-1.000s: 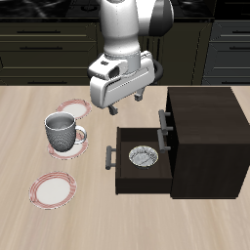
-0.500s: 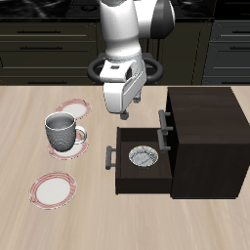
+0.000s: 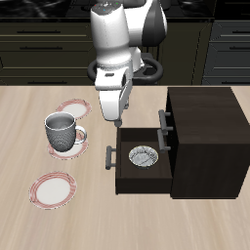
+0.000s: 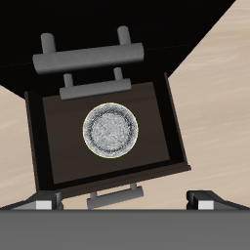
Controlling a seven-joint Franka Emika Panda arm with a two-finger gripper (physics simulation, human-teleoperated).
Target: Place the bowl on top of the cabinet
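The bowl [image 3: 143, 156] [image 4: 108, 130], small, round and white with a grey-blue pattern inside, sits in the cabinet's pulled-out lower drawer [image 3: 121, 177] [image 4: 35, 137]. The cabinet [image 3: 206, 119] [image 4: 98, 15] is a dark, boxy block with grey bar handles. My gripper [image 3: 116, 123] [image 4: 122, 201] hangs open above the drawer's outer end, higher than the bowl and off to the side away from the cabinet body. Nothing is between its fingers [image 4: 201, 198]. The wrist view looks straight down on the bowl.
A grey mug [image 3: 62, 130] stands on a red-rimmed plate beside the drawer. Two more red-rimmed plates lie flat, one farther back [image 3: 71, 108] and one nearer the front edge [image 3: 53, 188]. The upper drawer's handle [image 3: 165, 121] juts out above the open drawer.
The hand has turned about its vertical axis and come down a little, drifting slightly away from the cabinet body. The bowl and drawer have not moved.
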